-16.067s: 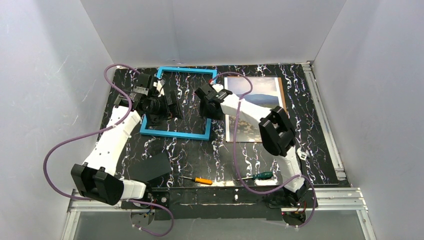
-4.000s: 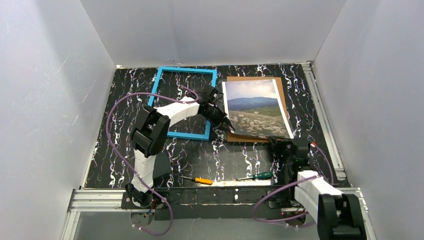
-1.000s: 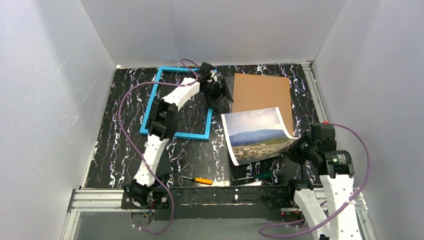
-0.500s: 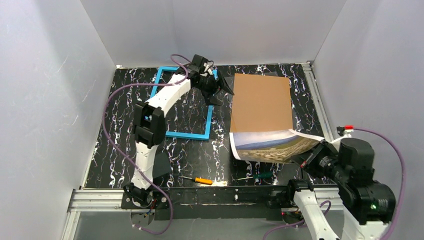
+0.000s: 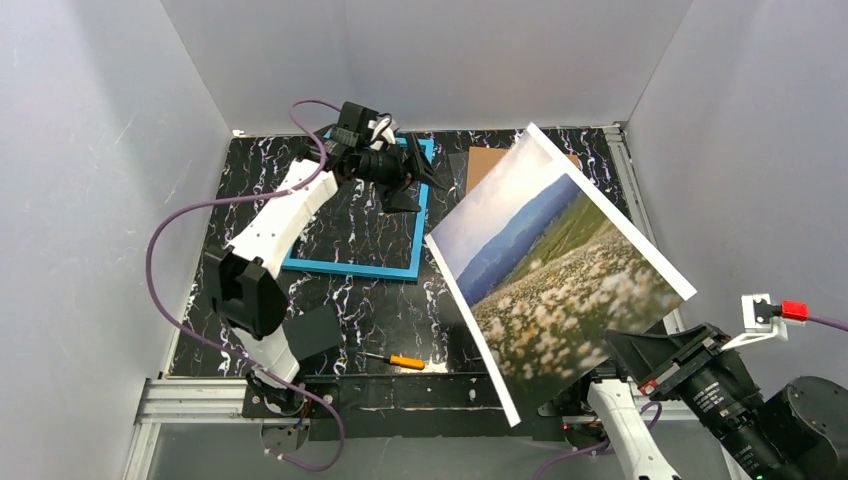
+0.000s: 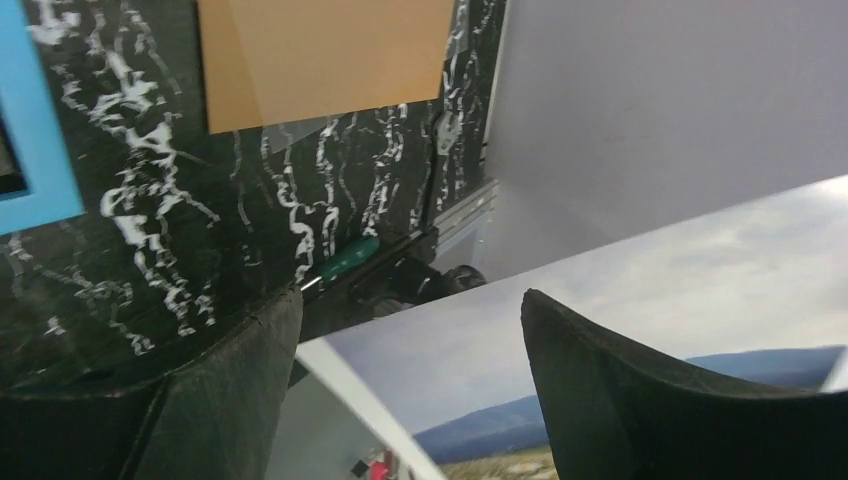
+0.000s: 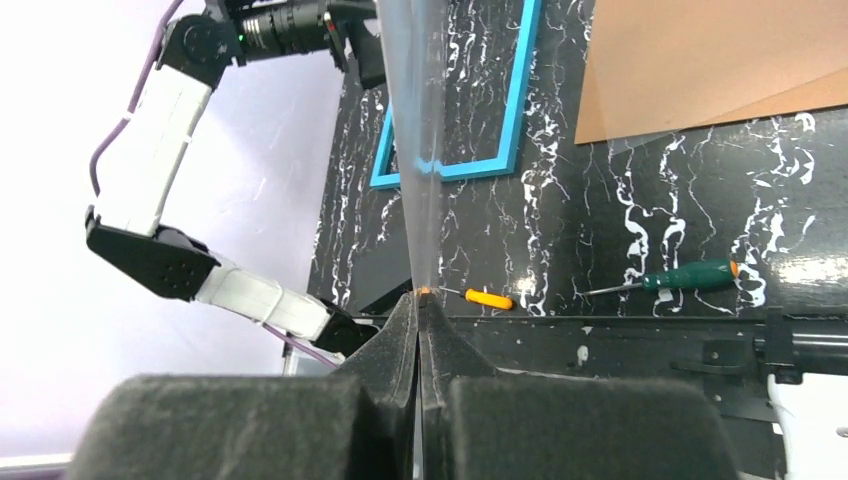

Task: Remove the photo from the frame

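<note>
Your right hand (image 7: 419, 300) pinched the photo (image 5: 560, 270) by its near edge | photo stood tilted up, well right of the frame (image 5: 350, 268) | your left hand (image 6: 410, 300) hung open, empty, by the frame's far corner.

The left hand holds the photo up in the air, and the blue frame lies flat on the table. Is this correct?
Wrong hand: the right hand is shut on the photo, as the right wrist view shows; the left hand is open and empty. The photo is in the air, and the blue frame lies flat on the table.
</note>
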Available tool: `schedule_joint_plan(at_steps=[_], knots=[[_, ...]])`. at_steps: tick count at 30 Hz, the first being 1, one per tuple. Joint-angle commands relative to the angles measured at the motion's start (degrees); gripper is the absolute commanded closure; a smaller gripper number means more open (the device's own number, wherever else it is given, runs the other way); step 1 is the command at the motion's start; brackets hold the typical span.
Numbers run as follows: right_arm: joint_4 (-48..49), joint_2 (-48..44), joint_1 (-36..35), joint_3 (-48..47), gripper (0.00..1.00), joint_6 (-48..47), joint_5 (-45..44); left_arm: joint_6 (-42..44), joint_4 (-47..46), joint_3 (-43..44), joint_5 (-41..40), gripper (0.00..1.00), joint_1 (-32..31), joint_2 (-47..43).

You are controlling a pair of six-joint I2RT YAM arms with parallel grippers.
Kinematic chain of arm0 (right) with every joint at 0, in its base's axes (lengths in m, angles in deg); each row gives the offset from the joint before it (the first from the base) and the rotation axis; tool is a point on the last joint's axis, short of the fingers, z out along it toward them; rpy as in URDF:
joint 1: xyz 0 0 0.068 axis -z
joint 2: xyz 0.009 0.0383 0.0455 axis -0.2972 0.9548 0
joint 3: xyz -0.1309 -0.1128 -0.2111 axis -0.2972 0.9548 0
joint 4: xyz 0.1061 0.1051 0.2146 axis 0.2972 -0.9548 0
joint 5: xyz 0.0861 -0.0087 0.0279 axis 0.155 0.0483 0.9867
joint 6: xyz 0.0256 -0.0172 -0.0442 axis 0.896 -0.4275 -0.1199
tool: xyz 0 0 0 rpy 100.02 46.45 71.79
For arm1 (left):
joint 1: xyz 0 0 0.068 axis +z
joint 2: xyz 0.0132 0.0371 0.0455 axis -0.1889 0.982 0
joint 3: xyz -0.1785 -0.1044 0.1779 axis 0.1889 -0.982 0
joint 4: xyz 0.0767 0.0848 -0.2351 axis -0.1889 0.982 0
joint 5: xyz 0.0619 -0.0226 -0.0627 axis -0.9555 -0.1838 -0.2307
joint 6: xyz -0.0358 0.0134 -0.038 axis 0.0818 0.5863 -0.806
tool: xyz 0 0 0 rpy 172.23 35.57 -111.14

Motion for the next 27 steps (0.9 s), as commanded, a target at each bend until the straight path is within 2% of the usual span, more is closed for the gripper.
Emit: schedule_joint_plan(at_steps=[1, 8, 13, 18, 21, 27], knots=[[6.3, 2.8, -0.6, 1.9, 0.99, 2.0, 0.6, 7.9, 8.8, -4.1, -3.1, 0.20, 2.5, -8.9], [29.3, 3.3, -0.6, 21.6, 0.99, 7.3, -3.7, 15.5, 12.7, -9.4, -11.2, 0.20, 5.3, -17.9], [44.6, 10.3, -0.6, 31.0, 0.99, 7.0, -9.5, 20.8, 14.0, -12.5, -14.9, 0.19, 5.5, -21.1], [54.2, 17.2, 1.0, 40.8, 0.99, 5.0, -18.8, 24.1, 13.2, -16.7, -16.0, 0.19, 5.5, -22.2], [62.7, 18.8, 5.4, 51.3, 0.99, 5.7, -18.4, 24.7, 12.6, -19.0, -15.7, 0.19, 5.5, -21.6], [75.9, 22.0, 14.2, 71.4, 0.99, 8.0, -9.1, 22.4, 10.5, -21.6, -10.7, 0.20, 5.5, -20.3]])
